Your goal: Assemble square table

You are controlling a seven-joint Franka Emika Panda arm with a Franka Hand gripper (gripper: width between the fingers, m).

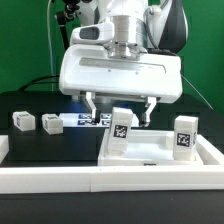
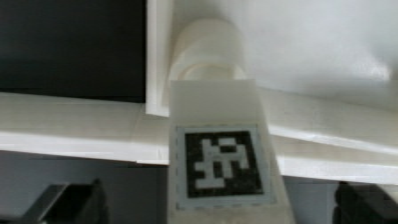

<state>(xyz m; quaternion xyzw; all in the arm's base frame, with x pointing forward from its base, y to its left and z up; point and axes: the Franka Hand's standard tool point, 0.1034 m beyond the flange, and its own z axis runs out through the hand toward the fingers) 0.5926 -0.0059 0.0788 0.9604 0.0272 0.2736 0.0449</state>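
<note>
The large white square slab (image 1: 150,152) lies flat on the black table, at the exterior view's right. A white tagged leg block (image 1: 120,131) stands upright on its near left part. A second tagged leg (image 1: 183,136) stands at its right side. Two more small leg blocks (image 1: 22,121) (image 1: 50,124) lie loose at the left. My gripper (image 1: 121,108) hangs just above the first leg, open and empty, its fingers (image 1: 92,104) spread wide. In the wrist view the leg (image 2: 221,150) sits centred between the dark fingertips (image 2: 71,205), clear of both.
The long low white barrier rail (image 1: 100,182) runs along the front of the table. The marker board (image 1: 84,120) lies flat behind the slab, under the arm. A green wall stands behind.
</note>
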